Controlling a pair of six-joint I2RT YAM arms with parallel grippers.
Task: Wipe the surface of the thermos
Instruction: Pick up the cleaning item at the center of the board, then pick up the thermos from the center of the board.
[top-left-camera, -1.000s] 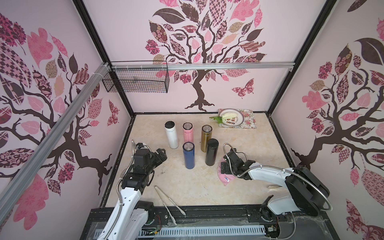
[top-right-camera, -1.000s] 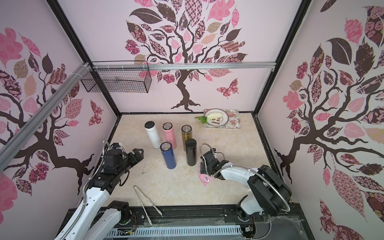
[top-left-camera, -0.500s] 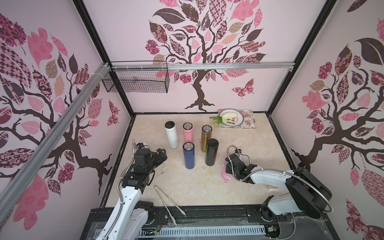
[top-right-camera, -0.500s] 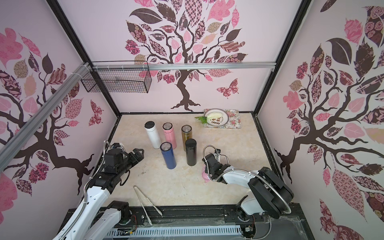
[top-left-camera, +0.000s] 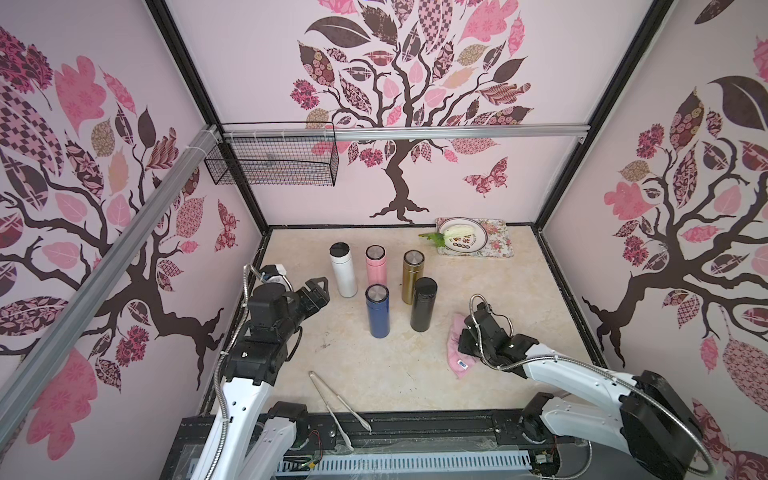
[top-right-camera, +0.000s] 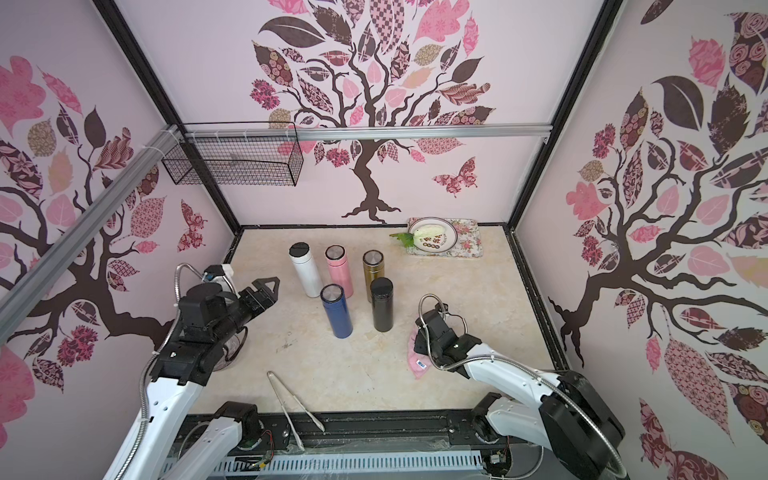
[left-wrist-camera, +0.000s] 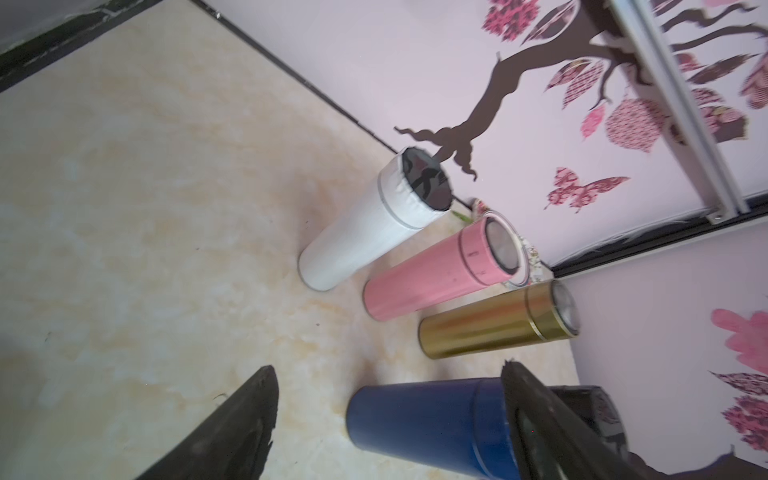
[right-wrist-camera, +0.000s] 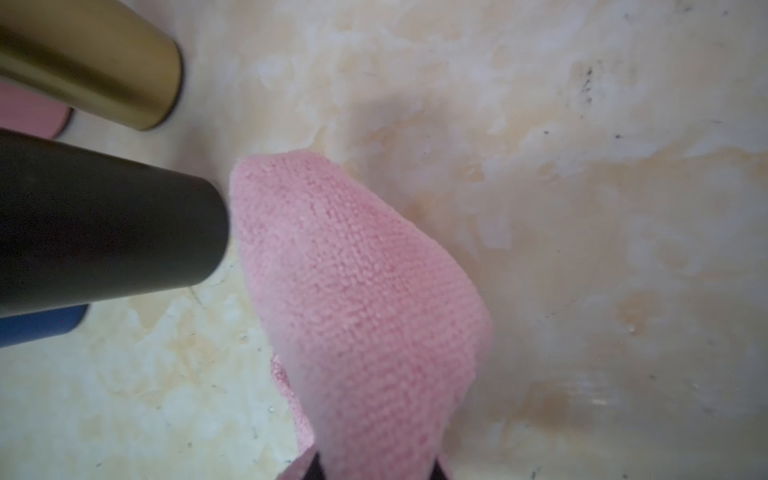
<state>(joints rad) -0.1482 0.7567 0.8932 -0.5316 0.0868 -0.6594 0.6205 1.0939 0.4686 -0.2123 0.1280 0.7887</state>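
Observation:
Several thermoses stand upright mid-table in both top views: white (top-left-camera: 343, 270), pink (top-left-camera: 376, 266), gold (top-left-camera: 412, 276), blue (top-left-camera: 377, 311) and black (top-left-camera: 423, 304). A pink cloth (top-left-camera: 455, 353) lies bunched to the right of the black thermos. My right gripper (top-left-camera: 461, 340) is shut on the cloth (right-wrist-camera: 357, 291); a fold of it rises from the jaws beside the black thermos (right-wrist-camera: 104, 224). My left gripper (top-left-camera: 318, 291) hangs open left of the blue thermos (left-wrist-camera: 424, 419). That thermos stands ahead of the left gripper (left-wrist-camera: 386, 368), with nothing between the fingers.
Metal tongs (top-left-camera: 338, 401) lie at the table's front edge. A plate of food (top-left-camera: 463, 239) sits on a floral tray (top-left-camera: 500, 245) at the back right. A wire basket (top-left-camera: 270, 166) hangs on the back wall, above the left side.
My right gripper has shut on the pink cloth and drawn it up into a fold, shifting slightly right. The left gripper's jaws have opened wider; that arm has moved left and toward the back.

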